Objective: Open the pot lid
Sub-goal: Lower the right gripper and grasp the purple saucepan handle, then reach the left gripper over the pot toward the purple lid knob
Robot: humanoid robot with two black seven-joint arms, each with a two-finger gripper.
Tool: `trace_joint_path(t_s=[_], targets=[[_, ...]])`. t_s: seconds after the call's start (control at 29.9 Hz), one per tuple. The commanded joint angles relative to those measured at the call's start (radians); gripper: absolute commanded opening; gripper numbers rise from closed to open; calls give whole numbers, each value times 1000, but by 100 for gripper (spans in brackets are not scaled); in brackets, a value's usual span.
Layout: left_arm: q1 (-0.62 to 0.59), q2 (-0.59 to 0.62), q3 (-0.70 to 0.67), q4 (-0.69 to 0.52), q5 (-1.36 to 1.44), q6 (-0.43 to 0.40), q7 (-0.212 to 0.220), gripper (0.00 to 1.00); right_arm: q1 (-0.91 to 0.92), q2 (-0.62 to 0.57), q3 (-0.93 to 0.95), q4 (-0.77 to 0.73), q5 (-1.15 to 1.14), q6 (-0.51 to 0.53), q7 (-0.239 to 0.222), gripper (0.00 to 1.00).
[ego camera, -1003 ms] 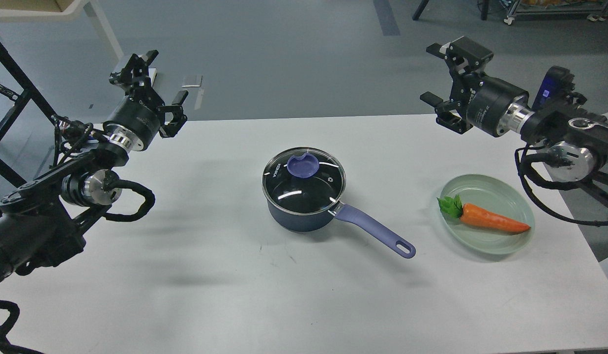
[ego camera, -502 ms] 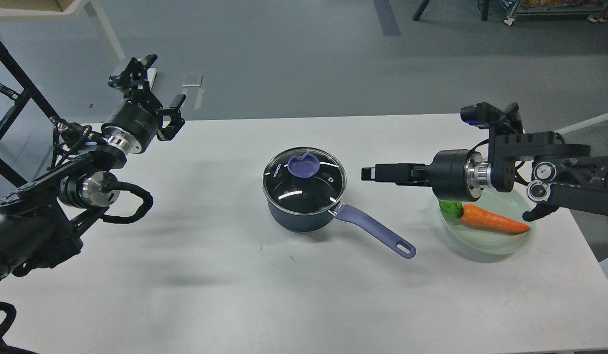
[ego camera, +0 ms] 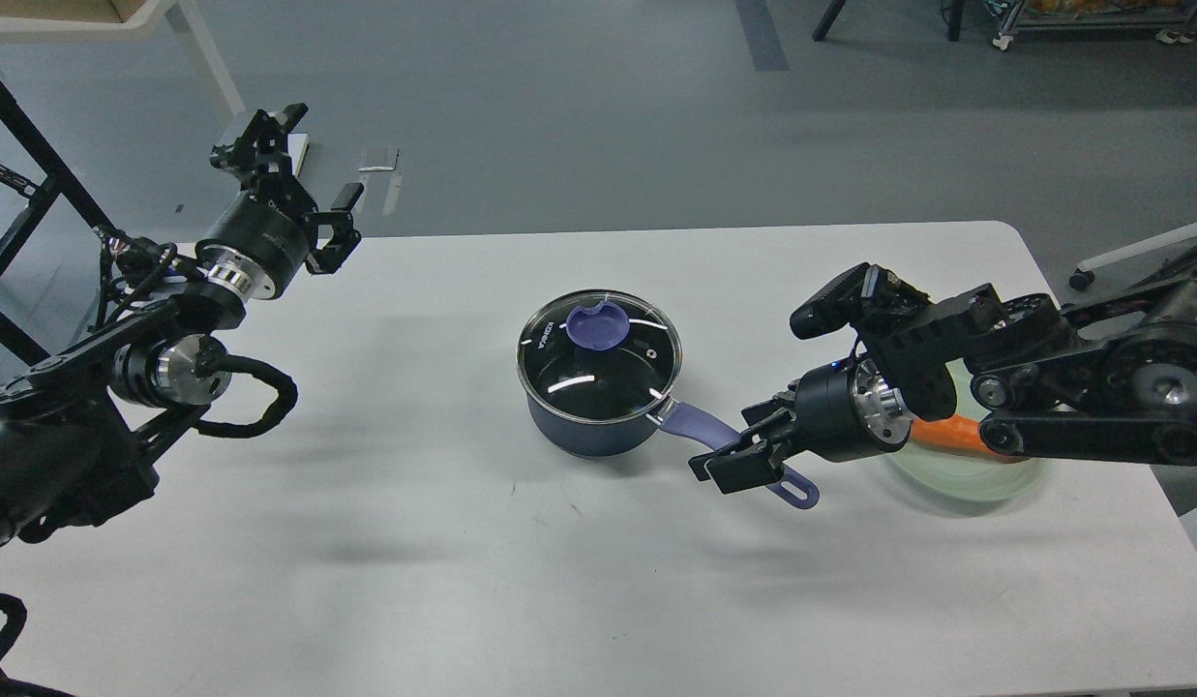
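Observation:
A dark blue pot (ego camera: 588, 431) stands at the middle of the white table (ego camera: 366, 561). Its glass lid (ego camera: 603, 363) sits shut on it, with a purple knob (ego camera: 598, 326) on top. The pot's purple handle (ego camera: 700, 423) points to the front right. My right gripper (ego camera: 743, 447) is open and low over the middle of that handle, with one finger on each side; I cannot tell if it touches. My left gripper (ego camera: 303, 160) is open and empty, raised over the table's far left corner, well away from the pot.
A pale green plate (ego camera: 966, 481) with an orange carrot (ego camera: 946, 433) lies at the right, mostly hidden behind my right arm. A black frame (ego camera: 27, 184) stands off the table's left side.
My right arm has swung down from high at the right, across above the plate, to the pot's handle. The left arm has barely shifted. Pot and lid have not moved.

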Motion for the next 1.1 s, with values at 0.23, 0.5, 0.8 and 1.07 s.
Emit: trace_joint_path(t_s=[0.23,0.5,0.8,1.07], targets=[[0,11,0,-1,0,-9,-2,99,33,31,-76,-3,-80,0,-14,67],[-2,11,0,-9,0,-8,-2,99,37,31,-76,-3,-76,0,-15,57],[-3,32,0,-11,0,-9,-2,99,39,28,-74,0,-73,0,-15,50],[-16,34,0,-12,35,-6,5,99,37,24,-74,3,-66,2,-35,29]])
